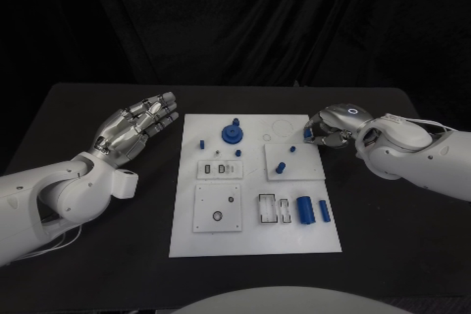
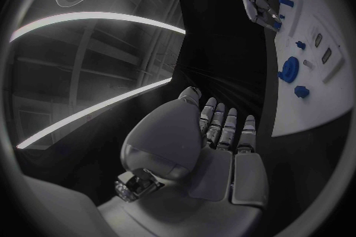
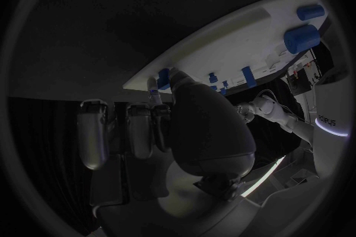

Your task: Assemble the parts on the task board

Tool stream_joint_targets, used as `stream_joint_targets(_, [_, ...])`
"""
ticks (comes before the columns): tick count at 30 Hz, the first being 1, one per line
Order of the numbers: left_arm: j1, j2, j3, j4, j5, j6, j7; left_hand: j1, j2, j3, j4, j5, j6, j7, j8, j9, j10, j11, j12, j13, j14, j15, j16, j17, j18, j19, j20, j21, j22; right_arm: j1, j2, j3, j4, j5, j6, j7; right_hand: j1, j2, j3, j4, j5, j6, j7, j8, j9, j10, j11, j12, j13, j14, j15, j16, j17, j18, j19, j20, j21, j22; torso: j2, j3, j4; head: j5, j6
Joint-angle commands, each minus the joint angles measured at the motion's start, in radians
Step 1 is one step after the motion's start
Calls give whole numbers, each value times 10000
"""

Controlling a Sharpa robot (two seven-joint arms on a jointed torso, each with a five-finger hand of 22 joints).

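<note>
We see the left hand (image 1: 133, 130) hovering above the desk (image 1: 88, 259) just beside the board (image 1: 255, 239), its fingers (image 1: 157, 113) stretched out and slightly apart, holding nothing. In the left wrist view the same hand (image 2: 215, 148) lies flat and free, with the board (image 2: 296, 112) just beyond its fingertips.

The right hand (image 1: 329, 130) sits at the board's far right edge, its fingers curled in. In the right wrist view this hand (image 3: 186, 130) has its fingers bent toward the board's rim (image 3: 222, 41), and a small blue peg (image 3: 163, 78) shows right at the fingertips. We cannot tell whether the fingers pinch that peg or only touch it.

On the board, near the left fingers, a blue gear (image 1: 233, 133) stands with a small stud (image 1: 202, 144) beside it. Near the right fingers, a raised white block (image 1: 293, 163) carries two small blue pegs (image 1: 281, 167). Farther from both hands, toward the robot, two blue cylinders (image 1: 306, 210) lie side by side, next to a slotted holder (image 1: 273, 209). A square plate (image 1: 217, 208) lies to the left of that holder.
</note>
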Motion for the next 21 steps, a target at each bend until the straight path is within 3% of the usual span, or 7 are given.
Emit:
stream_joint_targets(1, [-17, 22, 9, 5, 28, 149, 218, 89, -41, 34, 2, 43, -39, 0, 33, -6, -19, 78, 33, 2, -29, 67, 33, 11, 91, -14, 67, 16, 9, -44, 4, -6, 0, -30, -218, 1, 112, -6, -9, -56, 94, 178, -3, 124, 117, 1025, 37, 26, 2633, 1056, 57, 29, 2629, 98, 596, 37, -35, 2403, -1, -5, 3, -7, -4])
stream_joint_targets(3, [-18, 28, 9, 1, 28, 156, 204, 89, -41, 34, 2, 43, -39, 0, 33, -6, -19, 78, 33, 2, -29, 67, 33, 11, 91, -14, 67, 16, 9, -46, 9, -6, 0, -30, -256, 10, 136, 7, -31, -74, 155, 328, -12, 267, 268, 1025, 23, 26, 2633, 1056, 46, 29, 2629, 100, 591, 24, -45, 2400, 1, -4, 4, -8, -3])
stream_joint_targets(4, [-19, 30, 9, 0, 28, 158, 199, 89, -41, 34, 2, 43, -39, 0, 33, -6, -19, 78, 33, 2, -29, 67, 33, 11, 91, -14, 67, 16, 9, -46, 9, -6, 0, -30, -267, 12, 203, 36, -41, -136, 326, 552, -41, 516, 472, 1025, 1, 26, 2633, 1056, 30, 29, 2629, 104, 585, 3, -58, 2396, 1, -2, 5, -10, -4])
stream_joint_targets(11, [-22, 31, 9, -9, 29, 164, 165, 89, -41, 34, 2, 43, -39, 0, 33, -6, -19, 78, 33, 2, -29, 67, 33, 11, 91, -14, 67, 16, 9, -47, -6, -6, 15, -30, -430, 41, 340, 177, -44, -256, 615, 575, -107, 902, 901, 1025, -51, 26, 2633, 1056, -17, 29, 2629, 103, 588, -34, -62, 2397, -2, -4, 4, 3, -15])
stream_joint_targets(13, [-23, 30, 9, -12, 29, 167, 157, 89, -41, 34, 2, 43, -39, 0, 33, -6, -19, 78, 33, 2, -29, 67, 33, 11, 91, -14, 67, 16, 9, -47, -25, -5, 37, -30, -587, 73, 437, 247, -26, -338, 779, 638, -139, 1119, 1114, 1025, -81, 26, 2633, 1056, -39, 29, 2629, 105, 584, -60, -71, 2395, -1, -2, 3, 7, -17])
stream_joint_targets(21, [-26, 4, 9, -2, 29, 142, 136, 89, -41, 34, 2, 43, -39, 0, 33, -6, -19, 78, 33, 2, -29, 67, 33, 11, 91, -14, 67, 16, 9, 13, -218, 13, 427, -30, -1451, 218, 572, 349, -3, -442, 967, 742, -194, 1488, 1476, 1025, -128, 26, 2633, 1056, -84, 29, 2629, 91, 622, -96, -23, 2414, -2, -3, 6, 65, -39])
